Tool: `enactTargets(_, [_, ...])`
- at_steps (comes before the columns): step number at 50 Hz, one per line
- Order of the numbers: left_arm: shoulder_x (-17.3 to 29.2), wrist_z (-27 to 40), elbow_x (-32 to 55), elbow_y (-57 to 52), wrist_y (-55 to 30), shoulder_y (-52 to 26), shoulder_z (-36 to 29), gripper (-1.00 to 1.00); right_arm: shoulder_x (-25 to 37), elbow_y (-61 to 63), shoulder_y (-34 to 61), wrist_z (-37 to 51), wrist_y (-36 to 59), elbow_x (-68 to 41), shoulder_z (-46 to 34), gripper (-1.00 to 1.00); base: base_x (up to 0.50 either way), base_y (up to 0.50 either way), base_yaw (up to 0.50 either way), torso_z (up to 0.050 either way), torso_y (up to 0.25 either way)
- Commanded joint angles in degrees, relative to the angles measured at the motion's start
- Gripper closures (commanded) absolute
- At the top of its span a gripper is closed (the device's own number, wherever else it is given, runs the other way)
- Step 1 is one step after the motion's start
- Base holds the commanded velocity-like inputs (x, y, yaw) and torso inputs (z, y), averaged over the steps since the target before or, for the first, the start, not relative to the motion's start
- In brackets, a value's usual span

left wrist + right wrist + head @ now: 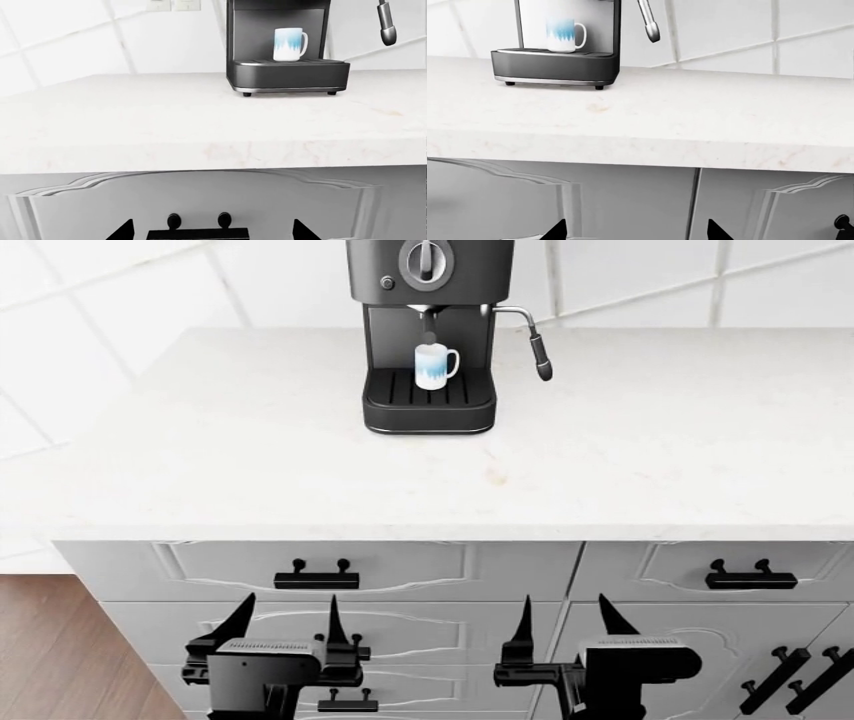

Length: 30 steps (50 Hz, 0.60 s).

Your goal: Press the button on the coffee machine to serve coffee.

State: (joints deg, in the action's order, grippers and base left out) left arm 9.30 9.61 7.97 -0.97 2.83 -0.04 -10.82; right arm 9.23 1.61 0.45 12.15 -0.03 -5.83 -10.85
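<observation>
The black coffee machine [427, 335] stands at the back of the white counter, with a round dial [426, 260], a small button [387, 283] left of the dial, and a steam wand [538, 350] on its right. A white-and-blue mug [434, 366] sits on its drip tray. The machine also shows in the left wrist view [287, 70] and in the right wrist view [557, 62]. My left gripper [287, 625] and right gripper [567, 625] are both open and empty, low in front of the drawers, far from the machine.
The white marble counter [267, 460] juts out over grey drawers with black handles [316, 577], [750, 578]. A white tiled wall [160, 290] stands behind. Wood floor [54, 650] shows at the lower left.
</observation>
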Motion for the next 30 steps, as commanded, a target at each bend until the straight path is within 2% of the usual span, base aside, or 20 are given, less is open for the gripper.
enactTargets(1, [1.72,0.58,-1.25,-6.73,-6.94,-0.29,-2.07,-1.00,0.63,4.88,-0.23,2.65,2.37,1.49,0.13,-1.00,0.00,0.00,0.00,0.000,0.000])
enactTargets(2, [2.64,1.13,-4.86,-7.35,-8.17,-0.95,-3.92,-1.00,0.97,5.84,-0.21,3.23,1.68,2.37,0.25,-1.00,0.00,0.00,0.00,0.000,0.000])
enactTargets(3, [2.56,0.73,-2.33,-10.07,-8.67,-0.96,-2.63,-1.00,1.38,7.70,0.15,3.47,4.50,2.43,0.48,-1.00,0.00,0.00,0.00,0.000,0.000])
enactTargets(4, [2.25,0.79,1.78,-13.21,-15.29,-2.01,-0.81,-1.00,1.53,10.09,0.36,3.46,6.37,1.12,1.35,-1.00,0.00,0.00,0.00,0.000,0.000])
enactTargets(7, [4.14,1.19,3.75,-20.52,-21.84,-3.01,0.76,-1.00,3.05,19.89,1.98,3.31,16.50,-0.46,1.96,-1.00,0.00,0.00,0.00,0.000,0.000])
enactTargets(8, [3.57,0.90,8.05,-22.55,-25.77,-3.77,2.56,-1.00,3.57,22.80,2.97,3.28,20.31,-0.82,1.94,-1.00,0.00,0.00,0.00,0.000,0.000])
enactTargets(9, [5.13,1.20,6.43,-24.69,-27.32,-4.71,1.75,-1.00,4.93,25.59,5.24,3.09,27.51,0.53,0.24,-1.00,0.00,0.00,0.00,0.000,0.000])
enactTargets(13, [6.20,2.59,10.03,-29.39,-35.85,-8.81,4.72,-1.00,4.44,31.88,8.87,3.06,34.38,-4.13,3.96,-1.00,0.00,0.00,0.00,0.000,0.000])
enactTargets(16, [7.03,3.65,13.20,-35.11,-43.53,-13.67,6.03,-1.00,4.80,35.18,11.73,3.19,39.13,-6.21,6.02,-1.00,0.00,0.00,0.00,0.000,0.000])
enactTargets(18, [7.00,4.59,15.42,-36.60,-49.40,-18.15,6.77,-1.00,8.48,38.11,17.25,3.51,48.24,-4.15,3.05,-1.00,0.00,0.00,0.00,0.000,0.000])
enactTargets(25, [7.98,3.91,18.60,-33.59,-55.37,-26.10,9.18,-1.00,8.30,40.92,24.94,1.43,56.45,-10.63,11.74,-1.00,0.00,0.00,0.00,0.000,0.000])
enactTargets(30, [8.10,3.74,17.90,-28.73,-56.12,-29.93,8.21,-1.00,8.82,40.42,25.87,0.63,58.05,-12.47,15.96,-1.00,0.00,0.00,0.00,0.000,0.000])
